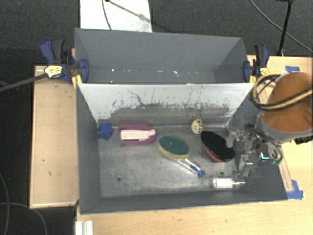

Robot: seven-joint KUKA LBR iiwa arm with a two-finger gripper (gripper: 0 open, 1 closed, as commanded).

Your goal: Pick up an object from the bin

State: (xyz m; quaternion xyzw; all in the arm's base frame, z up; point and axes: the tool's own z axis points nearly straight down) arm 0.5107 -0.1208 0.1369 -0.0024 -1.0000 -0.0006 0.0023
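Partly behind claw (pixel 243 169): black disc (pixel 214 145).

An orange cover (pixel 292 102) is capping the grey wrist ring (pixel 276 131), black cables (pixel 264 84) are looping across it, and the grey metal gripper (pixel 241 173) is showing a small green spot.

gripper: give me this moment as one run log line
gripper at right side of bin | nearest: white tube, black-and-red oval pad | rest: green brush, pink stapler mid-bin

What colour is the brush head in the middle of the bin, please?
The brush head is dark green, camera view.
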